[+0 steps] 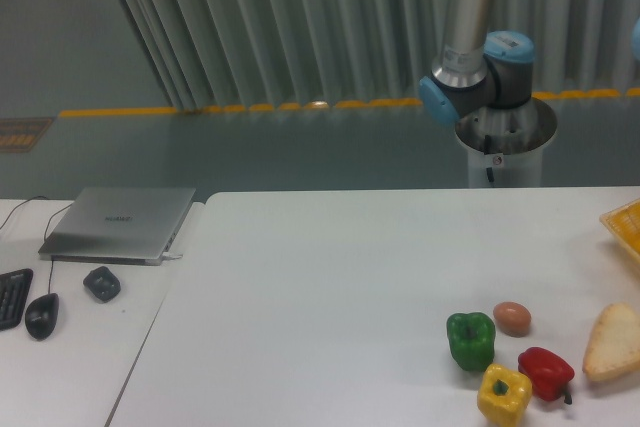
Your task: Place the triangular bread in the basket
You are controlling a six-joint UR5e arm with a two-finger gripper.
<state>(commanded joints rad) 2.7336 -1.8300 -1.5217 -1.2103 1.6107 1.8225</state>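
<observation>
Nearest, the yellow pepper (pixel 504 394) and red pepper (pixel 546 371) lie on the white worktop (pixel 330 297), with the triangular bread (pixel 613 342) just right of them. Farther right, the basket (pixel 625 226) shows one corner. Behind stands the arm's base (pixel 484 77); the tool is out of frame.

Soft, even, diffuse light fills the scene, with a cool grey-green cast. The white matte table (pixel 330 287) is bright but not blown out. Shadows are faint: small soft ones lie under the glossy green bell pepper (pixel 470 339) and the glossy red bell pepper (pixel 545 371), which show only mild highlights. The whole picture is slightly soft and low in resolution. The grey pleated curtain (pixel 300 17) behind looks a little hazy. The pale tan triangular bread (pixel 615 342) is cut by the right edge.
</observation>
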